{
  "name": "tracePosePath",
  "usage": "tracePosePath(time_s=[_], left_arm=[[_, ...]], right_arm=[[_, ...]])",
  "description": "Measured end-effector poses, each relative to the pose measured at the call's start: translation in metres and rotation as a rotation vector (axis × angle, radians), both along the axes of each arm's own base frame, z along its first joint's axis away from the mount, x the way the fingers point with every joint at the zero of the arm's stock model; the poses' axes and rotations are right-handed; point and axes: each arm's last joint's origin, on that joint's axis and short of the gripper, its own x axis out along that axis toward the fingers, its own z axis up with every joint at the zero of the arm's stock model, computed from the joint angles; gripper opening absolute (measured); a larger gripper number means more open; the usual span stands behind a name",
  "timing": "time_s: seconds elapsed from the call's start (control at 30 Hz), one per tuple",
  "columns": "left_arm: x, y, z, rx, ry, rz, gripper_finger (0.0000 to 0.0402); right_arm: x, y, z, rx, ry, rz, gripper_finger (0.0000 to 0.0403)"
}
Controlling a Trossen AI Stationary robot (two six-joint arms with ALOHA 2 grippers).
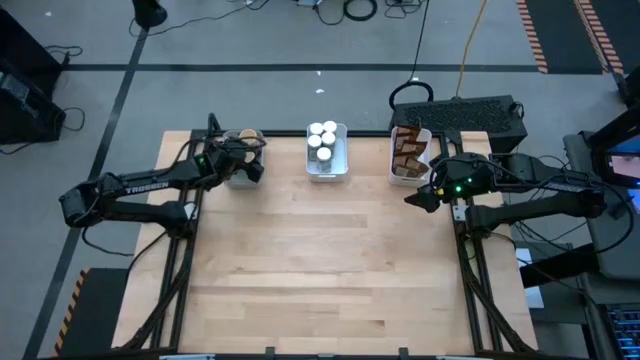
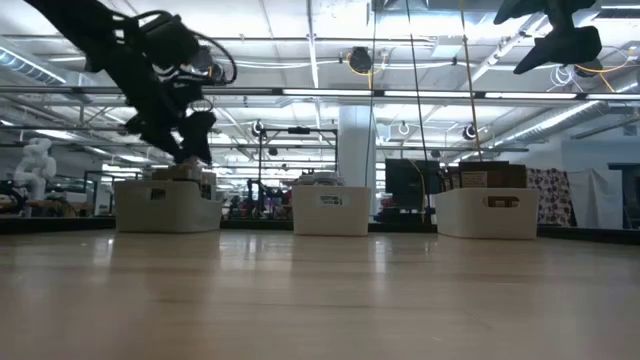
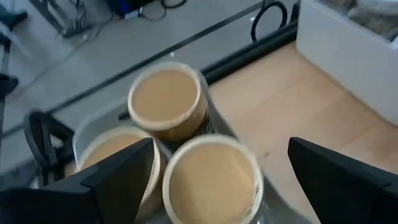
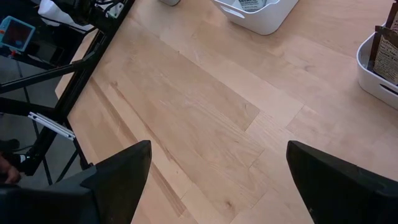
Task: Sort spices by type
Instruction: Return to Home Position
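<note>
Three round tan-topped tubs (image 3: 166,99) stand upright in the left tray (image 2: 168,205) at the table's far left. My left gripper (image 3: 221,146) hangs open just over that tray, a finger on either side of the nearest tub (image 3: 211,177), touching nothing that I can see. White-capped jars (image 1: 322,138) fill the middle tray (image 1: 341,168). Dark brown pouches (image 1: 406,152) stand in the right tray (image 1: 393,172). My right gripper (image 1: 420,197) is open and raised over the table's right side, near the right tray, with nothing between its fingers.
The three trays stand in a row along the far edge. The bare wooden tabletop (image 1: 320,270) stretches from them to the near edge. A black keyboard (image 1: 470,112) lies beyond the near right corner. Dark arm frames run along both table sides.
</note>
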Motion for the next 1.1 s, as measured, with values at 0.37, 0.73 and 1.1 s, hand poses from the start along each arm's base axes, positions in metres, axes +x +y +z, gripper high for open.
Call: tracePosePath(time_s=[0.37,0.73,1.1], left_arm=[[0.014,0.007,0.06,0.069,-0.089,-0.055,0.0374],[0.037,-0.012,0.099,-0.038,-0.435,-0.268,0.0374],[0.075,-0.073,0.115,-0.081,-0.719,-0.515,0.0374]], right_arm=[[0.002,0.0,0.002,-0.061,-0.018,0.058,0.0357],[0.011,-0.001,-0.002,-0.105,0.012,0.102,0.0357],[0.084,-0.003,0.004,-0.313,-0.236,0.282,0.0357]])
